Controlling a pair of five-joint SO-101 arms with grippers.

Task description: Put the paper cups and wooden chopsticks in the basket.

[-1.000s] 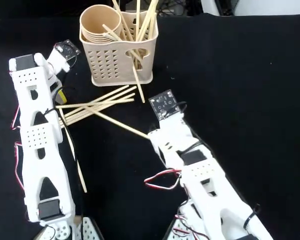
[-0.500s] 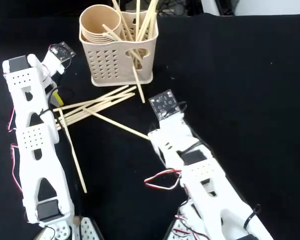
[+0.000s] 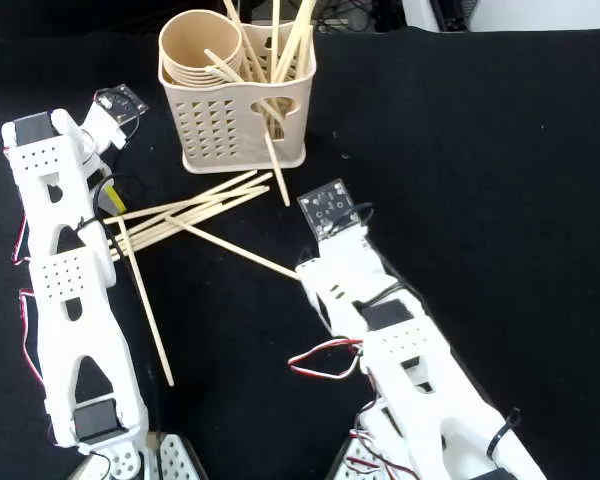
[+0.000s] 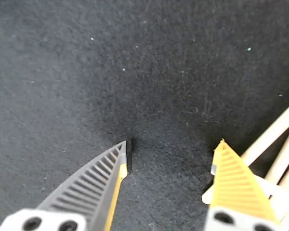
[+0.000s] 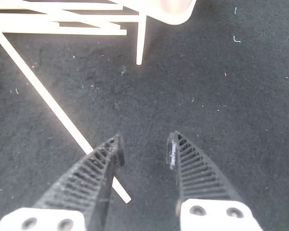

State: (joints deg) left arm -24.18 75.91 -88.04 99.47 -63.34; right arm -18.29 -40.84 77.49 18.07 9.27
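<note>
Found the basket point(image 3: 242, 125) at the far side of the table point(image 3: 480, 200), with the stacked paper cups point(image 3: 202, 45) already inside and several chopsticks point(image 3: 292, 40) standing beside them. Counted more work on the cloth: a loose bundle point(image 3: 195, 207) just near of the basket, a leaning chopstick point(image 3: 277, 170) propped on its front wall, a diagonal chopstick point(image 3: 235, 250) running toward the right arm point(image 3: 400, 350), and a stray chopstick point(image 3: 145, 305) pointing nearward beside the left arm point(image 3: 65, 270).

Saw the left gripper point(image 4: 172, 144) spread wide and holding nothing, low over the cloth at the left end of the bundle. Saw the right gripper point(image 5: 145, 139) parted about halfway, likewise empty, low over the near end of the diagonal chopstick.

Judged the chief risk to sit on the left: bundle ends lying outside the yellow finger point(image 4: 238, 178), not between the two. Expected a closing there to pinch bare cloth or shove the sticks apart. Feared on the right a grip at the extreme tip, with the long stick then free to swing, slip out or catch the basket rim. Feared too a knock to the leaning chopstick.

Got that off-centre relation from the left wrist view, with the arm covering it in the high view. Got from the right wrist view the diagonal chopstick crossing under one finger point(image 5: 98, 168), its end just inside the gap. Read the basket's contents off the high view.
</note>
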